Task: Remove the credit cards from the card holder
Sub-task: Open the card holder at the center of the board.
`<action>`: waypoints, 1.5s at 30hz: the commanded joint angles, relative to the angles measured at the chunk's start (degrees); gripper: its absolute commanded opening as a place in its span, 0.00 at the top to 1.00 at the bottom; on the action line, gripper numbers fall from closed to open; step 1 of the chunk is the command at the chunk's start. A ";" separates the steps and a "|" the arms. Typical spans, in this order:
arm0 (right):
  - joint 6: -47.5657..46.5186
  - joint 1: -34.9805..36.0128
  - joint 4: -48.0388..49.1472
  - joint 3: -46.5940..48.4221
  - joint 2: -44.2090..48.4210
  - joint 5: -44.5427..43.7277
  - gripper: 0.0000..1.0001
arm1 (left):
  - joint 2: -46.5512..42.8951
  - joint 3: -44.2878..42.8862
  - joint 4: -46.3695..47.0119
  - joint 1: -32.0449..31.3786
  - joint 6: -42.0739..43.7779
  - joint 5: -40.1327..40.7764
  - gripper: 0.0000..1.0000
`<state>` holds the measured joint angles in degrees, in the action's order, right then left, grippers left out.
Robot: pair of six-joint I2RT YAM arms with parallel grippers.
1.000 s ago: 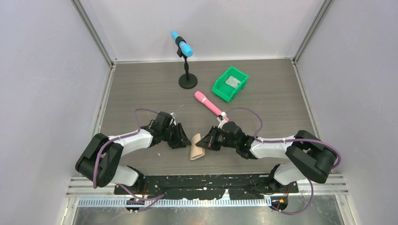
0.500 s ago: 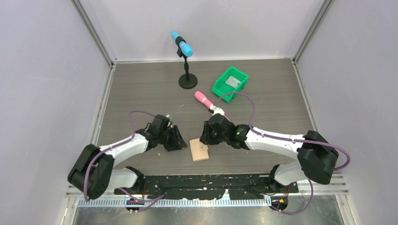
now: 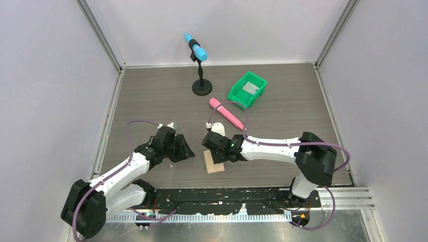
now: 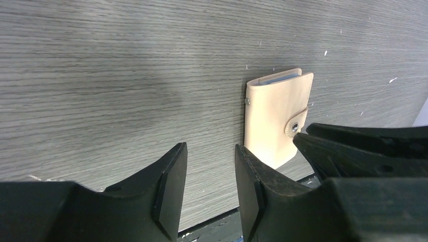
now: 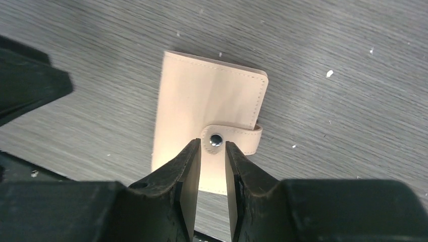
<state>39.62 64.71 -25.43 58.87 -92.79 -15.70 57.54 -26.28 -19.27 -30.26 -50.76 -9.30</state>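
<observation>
The tan card holder (image 3: pixel 214 163) lies flat and closed on the table near the front edge, its snap strap fastened. It also shows in the left wrist view (image 4: pixel 276 118) and the right wrist view (image 5: pixel 207 101). A thin bluish card edge (image 4: pixel 278 78) peeks from its far end. My right gripper (image 3: pixel 214 153) hovers over the holder, its jaws a narrow gap apart, with the tips (image 5: pixel 212 146) either side of the snap tab (image 5: pixel 228 138) and nothing between them. My left gripper (image 3: pixel 185 150) is open and empty (image 4: pixel 209 151), just left of the holder.
A green bin (image 3: pixel 241 96) at the back right holds a pale grey card (image 3: pixel 249 86). A pink microphone (image 3: pixel 226 113) lies between the bin and my right arm. A blue microphone on a black stand (image 3: pixel 201 86) stands at the back. Walls close in on both sides.
The holder went from tilted up between the grippers to flat on the table. My right gripper moved left over it. My left gripper drew back to the left.
</observation>
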 commanded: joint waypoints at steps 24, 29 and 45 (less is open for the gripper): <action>0.44 1.52 -0.22 3.35 -3.30 -2.94 0.65 | -1.27 1.32 -0.15 0.01 0.49 1.04 0.58; 0.48 1.71 0.32 3.38 -4.80 -2.79 0.65 | -0.72 1.58 0.73 0.02 0.40 0.63 0.58; 0.93 2.08 0.50 1.99 -6.69 -4.51 0.83 | -0.77 1.06 0.92 -0.06 1.31 -1.11 0.58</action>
<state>39.55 66.43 -27.62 62.06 -99.68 -18.94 57.74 -24.97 -19.99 -30.26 -50.52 -9.28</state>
